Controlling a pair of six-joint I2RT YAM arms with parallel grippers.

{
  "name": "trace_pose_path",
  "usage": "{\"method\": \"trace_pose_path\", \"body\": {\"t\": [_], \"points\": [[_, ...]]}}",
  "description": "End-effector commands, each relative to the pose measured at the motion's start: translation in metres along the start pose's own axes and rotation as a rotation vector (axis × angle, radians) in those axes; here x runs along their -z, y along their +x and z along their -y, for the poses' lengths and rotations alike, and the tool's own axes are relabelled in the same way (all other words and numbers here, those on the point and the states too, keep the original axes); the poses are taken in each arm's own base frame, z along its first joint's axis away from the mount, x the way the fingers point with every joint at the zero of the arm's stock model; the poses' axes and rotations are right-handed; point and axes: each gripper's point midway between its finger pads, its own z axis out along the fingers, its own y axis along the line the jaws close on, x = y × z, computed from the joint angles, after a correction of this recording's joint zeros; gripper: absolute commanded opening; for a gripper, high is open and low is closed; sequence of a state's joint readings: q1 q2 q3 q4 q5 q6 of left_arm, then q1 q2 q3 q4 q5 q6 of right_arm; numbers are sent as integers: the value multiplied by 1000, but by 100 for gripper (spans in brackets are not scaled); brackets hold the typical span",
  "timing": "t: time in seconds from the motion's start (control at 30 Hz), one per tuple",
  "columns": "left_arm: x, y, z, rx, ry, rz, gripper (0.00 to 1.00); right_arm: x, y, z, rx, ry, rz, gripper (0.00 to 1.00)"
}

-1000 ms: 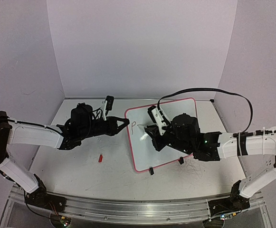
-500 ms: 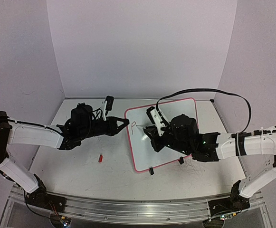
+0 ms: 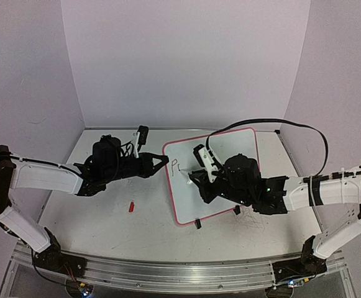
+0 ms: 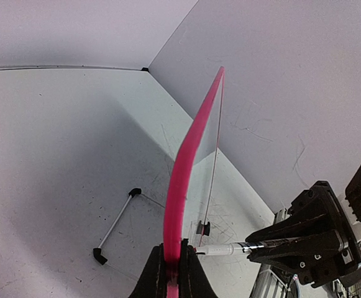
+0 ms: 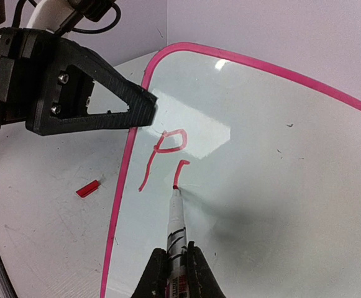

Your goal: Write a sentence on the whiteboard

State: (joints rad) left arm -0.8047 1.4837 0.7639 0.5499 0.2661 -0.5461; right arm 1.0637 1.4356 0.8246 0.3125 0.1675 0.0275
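The whiteboard (image 3: 187,197) runs lengthwise left-right, right end angled rearward.

White-shelled left arm (image 3: 43,176) and right arm (image 3: 329,190) with black joints end in black angular fingers (image 5: 96,102) bearing silver screws (image 5: 61,78); a black cable (image 3: 273,119) loops behind the right fingers.

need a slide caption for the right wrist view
Right hand holds a marker tip on the whiteboard, a second red stroke begun beside the P.
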Motion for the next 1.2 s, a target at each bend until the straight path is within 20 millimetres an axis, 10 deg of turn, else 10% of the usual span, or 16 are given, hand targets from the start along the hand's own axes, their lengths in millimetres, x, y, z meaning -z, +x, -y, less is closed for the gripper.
{"method": "trace_pose_path", "body": {"t": [0.0,1.17], "points": [[9,-24,14,-47,27,73,0,6,-3,13,-20,61,6,0],[10,-24,13,-49,19,73,0,12,-34,12,-42,50,100,0]]}}
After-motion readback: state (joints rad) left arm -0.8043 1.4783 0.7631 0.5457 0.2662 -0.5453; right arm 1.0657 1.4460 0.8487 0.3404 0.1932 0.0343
